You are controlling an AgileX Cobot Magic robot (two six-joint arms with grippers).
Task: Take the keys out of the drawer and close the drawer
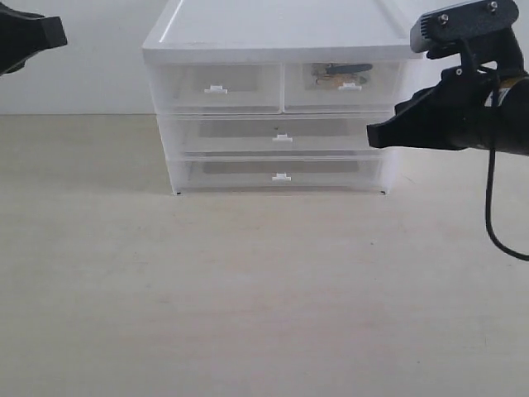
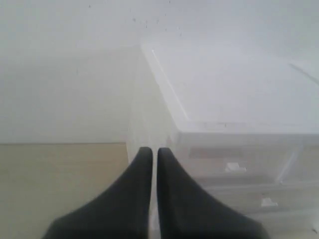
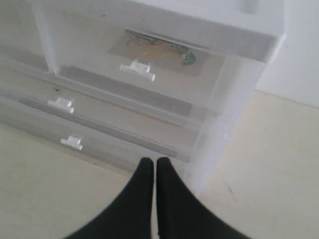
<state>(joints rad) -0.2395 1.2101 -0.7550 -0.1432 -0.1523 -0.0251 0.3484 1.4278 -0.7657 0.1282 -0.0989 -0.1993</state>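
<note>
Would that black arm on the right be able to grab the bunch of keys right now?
Probably not: the gold keys sit behind the closed front of the translucent white plastic drawer, and the right gripper is outside, jaws shut.

The left gripper (image 1: 59,35) shows only its black tip at the upper left edge of the exterior view, raised and pointing toward the middle. In the left wrist view its fingers (image 2: 124,199) lie together with only a thin seam between them, the jaws closed and empty. The right gripper (image 1: 372,135) reaches in from the right on a black arm (image 1: 504,124), roughly level, tip pointing left. A wrist camera (image 1: 467,29) sits above it and a cable (image 1: 489,207) hangs below. Its jaws are likewise closed on nothing.
</note>
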